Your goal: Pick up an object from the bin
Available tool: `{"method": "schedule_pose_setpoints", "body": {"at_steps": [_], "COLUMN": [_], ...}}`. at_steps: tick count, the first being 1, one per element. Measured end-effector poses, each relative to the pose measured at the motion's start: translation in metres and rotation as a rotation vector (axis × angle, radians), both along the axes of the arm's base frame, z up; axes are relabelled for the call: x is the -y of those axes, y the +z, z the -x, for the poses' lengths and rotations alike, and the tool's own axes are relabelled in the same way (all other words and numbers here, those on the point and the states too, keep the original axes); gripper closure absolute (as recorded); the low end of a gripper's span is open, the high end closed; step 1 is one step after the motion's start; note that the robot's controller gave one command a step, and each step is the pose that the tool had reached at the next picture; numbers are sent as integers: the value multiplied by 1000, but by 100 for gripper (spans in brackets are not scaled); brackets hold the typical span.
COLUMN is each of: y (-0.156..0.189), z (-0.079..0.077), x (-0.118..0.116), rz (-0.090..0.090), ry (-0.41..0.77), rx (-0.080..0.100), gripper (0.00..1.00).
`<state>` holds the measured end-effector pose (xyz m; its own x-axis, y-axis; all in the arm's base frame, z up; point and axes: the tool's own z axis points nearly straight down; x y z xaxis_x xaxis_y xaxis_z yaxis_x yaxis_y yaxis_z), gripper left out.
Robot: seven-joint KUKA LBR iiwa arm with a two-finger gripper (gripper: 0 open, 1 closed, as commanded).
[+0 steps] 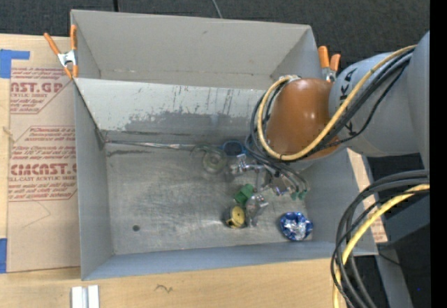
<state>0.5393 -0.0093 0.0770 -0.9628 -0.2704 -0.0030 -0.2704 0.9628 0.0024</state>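
My claw (260, 190) is down inside the grey metal bin (160, 100), low over the floor in its right half, with my arm coming in over the right wall. The orange cover (299, 118) on my wrist sits above it and the yellow and black cables (260, 125) loop round that cover. The metal parts of the claw are a tangle of bright bits from this angle, so I cannot tell whether it is open or closed, and I cannot see anything gripped in it.

The nearest thing to the claw is a small green piece (244, 195), lying on the bin floor just beside the claw on its left and perhaps touching it. Just below that, nearer the front wall, lies a small yellow and dark object (237, 217), close to the claw's lower end. A crumpled blue and white ball (295, 226) rests in the front right corner of the floor, below and to the right of the claw, apart from it. Further back, near the foot of the sloping rear wall, a blue round thing (232, 149) lies beside a pale, see-through round thing (211, 160), both up and to the left of the claw.

The left half of the bin floor is bare scuffed metal.
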Motion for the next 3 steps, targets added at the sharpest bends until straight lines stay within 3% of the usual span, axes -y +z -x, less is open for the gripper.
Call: {"method": "schedule_pose_setpoints", "body": {"at_steps": [1, 2, 3], "y": [-3, -3, 127], "z": [2, 2, -9], "x": [0, 0, -2], "rz": [3, 3, 4], "ry": [3, 3, 720], "rx": [0, 0, 6], "gripper": [100, 100, 100]}}
